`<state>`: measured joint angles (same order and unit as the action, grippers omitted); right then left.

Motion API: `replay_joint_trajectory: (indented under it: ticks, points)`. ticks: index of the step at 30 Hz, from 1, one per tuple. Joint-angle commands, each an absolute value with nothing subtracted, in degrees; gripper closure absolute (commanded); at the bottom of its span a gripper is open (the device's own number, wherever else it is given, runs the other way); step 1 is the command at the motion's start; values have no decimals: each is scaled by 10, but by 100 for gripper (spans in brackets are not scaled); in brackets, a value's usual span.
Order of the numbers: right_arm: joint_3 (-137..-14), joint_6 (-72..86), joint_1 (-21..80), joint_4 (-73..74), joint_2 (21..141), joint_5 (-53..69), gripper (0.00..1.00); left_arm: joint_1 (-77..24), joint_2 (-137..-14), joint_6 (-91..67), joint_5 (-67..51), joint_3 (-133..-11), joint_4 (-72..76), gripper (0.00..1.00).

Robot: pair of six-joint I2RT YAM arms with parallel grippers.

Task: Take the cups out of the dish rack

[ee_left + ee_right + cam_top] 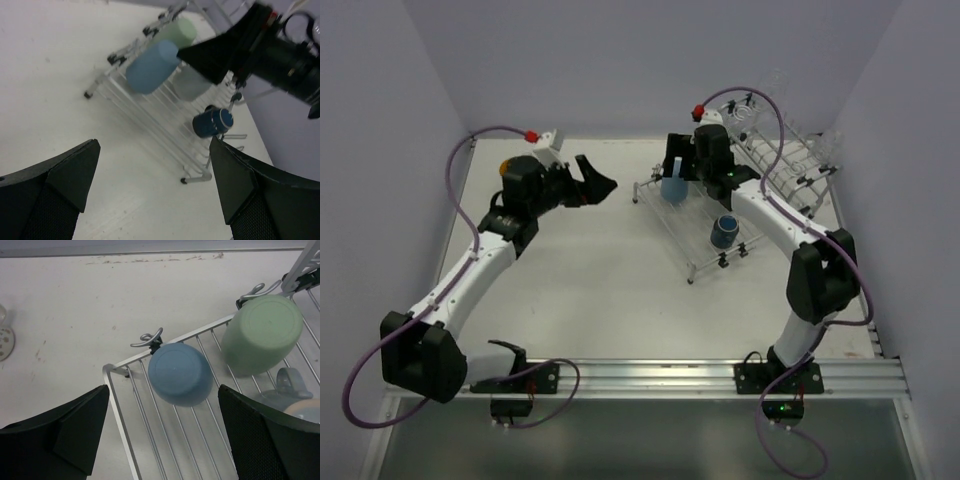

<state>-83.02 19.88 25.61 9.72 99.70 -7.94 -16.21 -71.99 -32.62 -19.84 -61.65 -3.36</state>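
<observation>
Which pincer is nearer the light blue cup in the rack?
Right. The right pincer hangs open over the light blue cup, a finger on each side. The left pincer, also open, is over the table, left of the dish rack.

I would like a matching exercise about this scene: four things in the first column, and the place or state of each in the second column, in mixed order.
Column one
1. light blue cup
2. pale green cup
3. dark blue cup
4. left gripper

Column two
A. open, over the bare table
B. apart from the others, toward the dish rack end nearest the arm bases
C. just below the open right gripper
D. beside the light blue cup, along the same rack edge

Pairs: 1-C, 2-D, 3-B, 4-A
</observation>
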Motion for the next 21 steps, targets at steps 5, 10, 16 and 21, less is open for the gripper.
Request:
replay_joint_trajectory:
  ticks: [5,10,16,21]
  points:
    - [-907,205,263,122,1059,-118,9,-245,-679,-374,-226,-468,78,0]
    - [-919,212,263,125,1087,-113,16,-256,-663,-400,-235,-394,138,0]
    - [-934,213,263,132,1117,-113,16,-257,-671,-403,-237,-372,170,0]
    - [-967,205,263,144,1141,-119,21,-257,-689,-406,-251,-374,185,3]
